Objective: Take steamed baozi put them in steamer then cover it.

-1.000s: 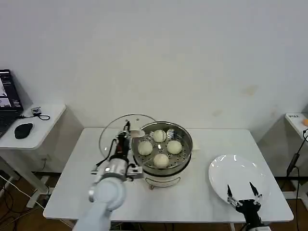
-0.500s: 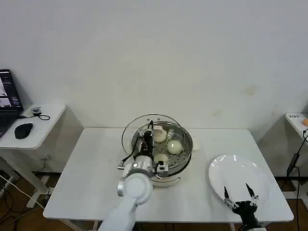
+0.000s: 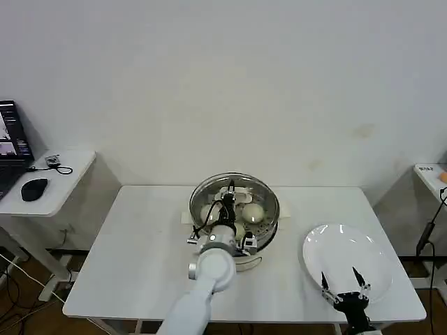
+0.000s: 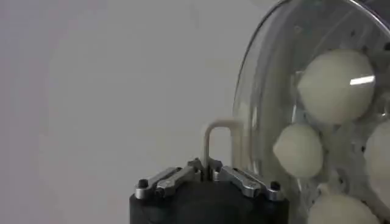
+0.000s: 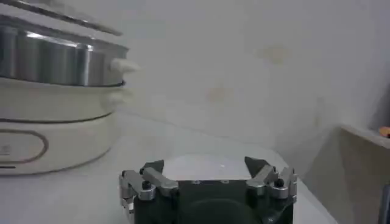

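one left gripper (image 3: 227,197), clamped on the cover (image 3: 234,200) handle, holds it directly above the steamer (image 3: 269,225), nearly centred.

I saw cream baozi (image 3: 253,212) inside steel steamer (image 3: 269,222); glass cover (image 3: 209,192), clamped by its white handle (image 4: 218,143), hung over steamer.

i am facing a plain off-white wall (image 3: 230,84) that is taking even, soft light, with a faint smudge (image 3: 363,130) showing on its right part. in front of me a white table (image 3: 126,244) is standing close to that wall, and to my left a smaller white side table (image 3: 59,183) is carrying a laptop (image 3: 12,150), a black mouse (image 3: 33,189) and a small corded device (image 3: 53,162). cables (image 3: 17,283) are lying on the floor under that side table, and to my right the corner of another white surface (image 3: 431,174) is showing, with a dark cable (image 3: 427,234) hanging below it.
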Controlling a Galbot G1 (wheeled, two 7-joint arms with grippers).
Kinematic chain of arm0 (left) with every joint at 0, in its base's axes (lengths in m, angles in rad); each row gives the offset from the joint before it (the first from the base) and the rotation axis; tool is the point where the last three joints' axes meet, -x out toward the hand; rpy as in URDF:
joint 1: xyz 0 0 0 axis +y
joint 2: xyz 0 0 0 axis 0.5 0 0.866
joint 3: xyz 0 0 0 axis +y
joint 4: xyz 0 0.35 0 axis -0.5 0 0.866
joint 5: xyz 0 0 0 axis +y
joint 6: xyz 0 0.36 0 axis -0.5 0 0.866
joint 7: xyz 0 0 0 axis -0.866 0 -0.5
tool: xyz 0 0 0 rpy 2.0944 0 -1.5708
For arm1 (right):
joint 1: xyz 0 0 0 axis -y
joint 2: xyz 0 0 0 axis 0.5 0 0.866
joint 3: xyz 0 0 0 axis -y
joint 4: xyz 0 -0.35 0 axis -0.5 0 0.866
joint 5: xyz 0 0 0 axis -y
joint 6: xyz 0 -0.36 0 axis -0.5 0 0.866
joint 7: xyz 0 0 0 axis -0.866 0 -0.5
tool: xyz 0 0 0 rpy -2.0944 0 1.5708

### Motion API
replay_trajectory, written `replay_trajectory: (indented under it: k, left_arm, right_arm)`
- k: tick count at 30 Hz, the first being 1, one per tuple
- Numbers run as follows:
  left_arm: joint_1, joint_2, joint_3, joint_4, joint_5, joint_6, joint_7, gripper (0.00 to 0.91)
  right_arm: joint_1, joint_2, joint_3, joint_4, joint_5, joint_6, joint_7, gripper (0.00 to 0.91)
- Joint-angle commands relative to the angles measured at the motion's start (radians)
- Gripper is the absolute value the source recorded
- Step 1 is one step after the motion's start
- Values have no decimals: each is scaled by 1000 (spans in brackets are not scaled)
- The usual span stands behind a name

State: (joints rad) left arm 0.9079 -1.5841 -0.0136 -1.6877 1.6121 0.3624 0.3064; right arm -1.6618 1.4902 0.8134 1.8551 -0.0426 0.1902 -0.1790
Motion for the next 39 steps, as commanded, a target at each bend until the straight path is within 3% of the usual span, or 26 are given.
replay_trajectory:
  k: [1,27,28,39]
  left_arm:
    - [-9,-17,3,55,13,-1,-4,0]
    - [-3,-18,3,31,-28,1,-5,10]
    - [-3,-18,1,34,-31,0,-10,907]
    - [20,-4,-5,-32,-66,-2,-10,907]
  right_arm:
    - [1,1,-8,-3,-3,0,-1,907]
    - [-7,6,-29,-5,-21,2,-5,907]
    - [-8,6,-29,-3,-21,2,-6,907]
    - [-8,1,-35,1,-22,0,-6,907]
